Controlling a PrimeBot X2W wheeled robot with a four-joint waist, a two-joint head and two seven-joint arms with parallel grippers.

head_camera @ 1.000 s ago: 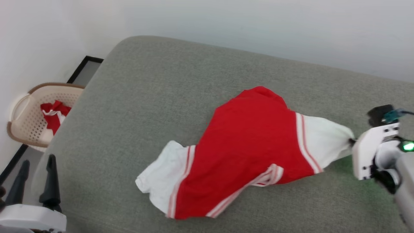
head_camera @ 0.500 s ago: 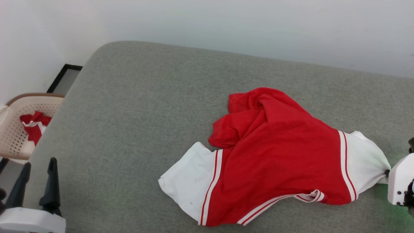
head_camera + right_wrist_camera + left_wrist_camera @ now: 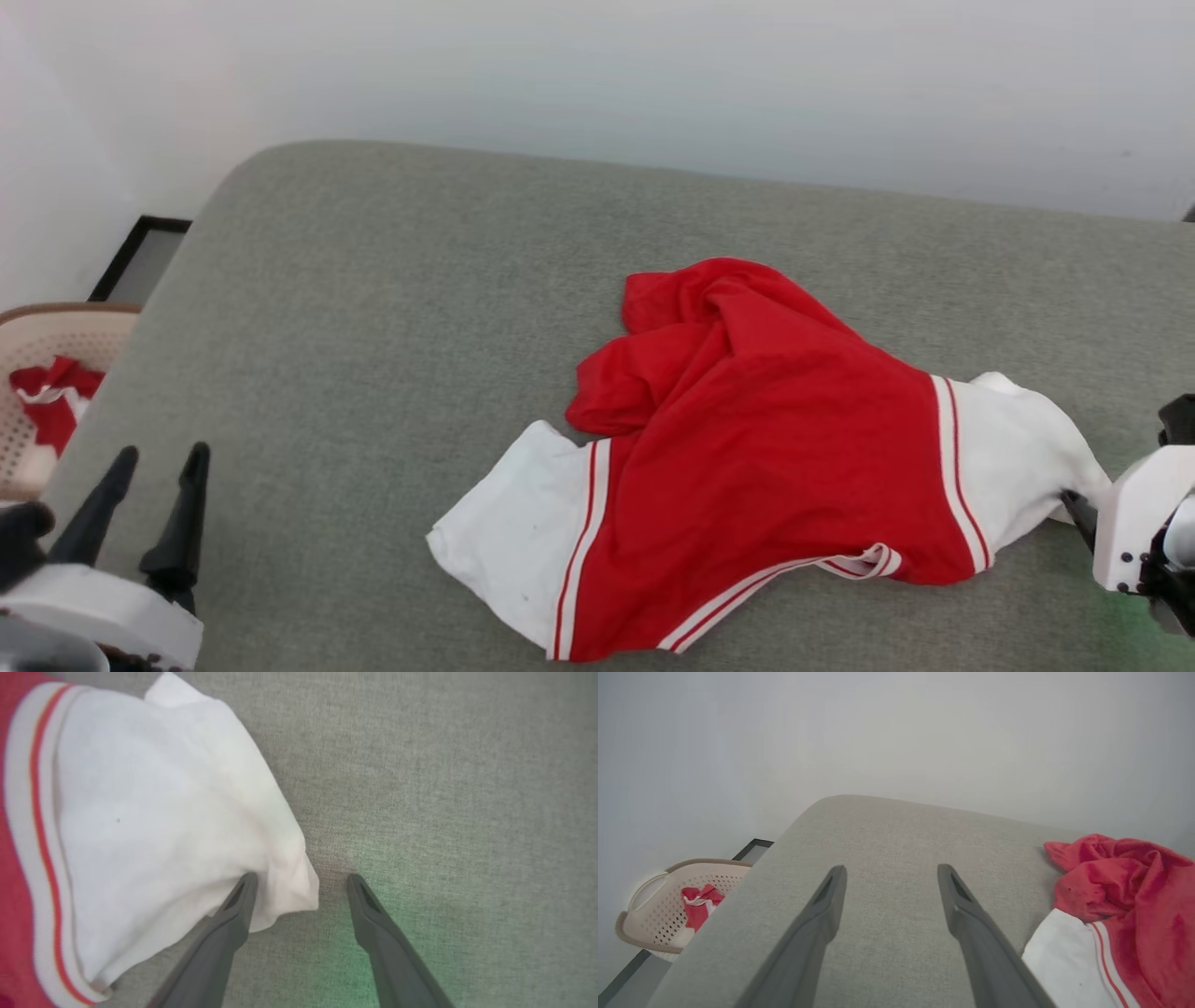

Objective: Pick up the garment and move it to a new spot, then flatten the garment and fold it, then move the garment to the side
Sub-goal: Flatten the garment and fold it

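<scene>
Stretching left-to-right, garment (image 3: 775,457), sleeve (image 3: 163,812) seemingly touching spread right tool (image 3: 301,877), left tool (image 3: 889,870) spread

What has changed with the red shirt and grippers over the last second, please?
The right gripper opened, letting go of the white sleeve end of the soft red jersey shirt, which now lies slack on the grey fabric surface. The left gripper stayed open.

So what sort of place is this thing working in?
Probably a home-style bedroom or laundry corner, though it may be a mock-up. A red and white shirt lies on a wide grey fabric-covered surface like a bed, and a beige perforated laundry basket stands beside it by a plain white wall.
</scene>
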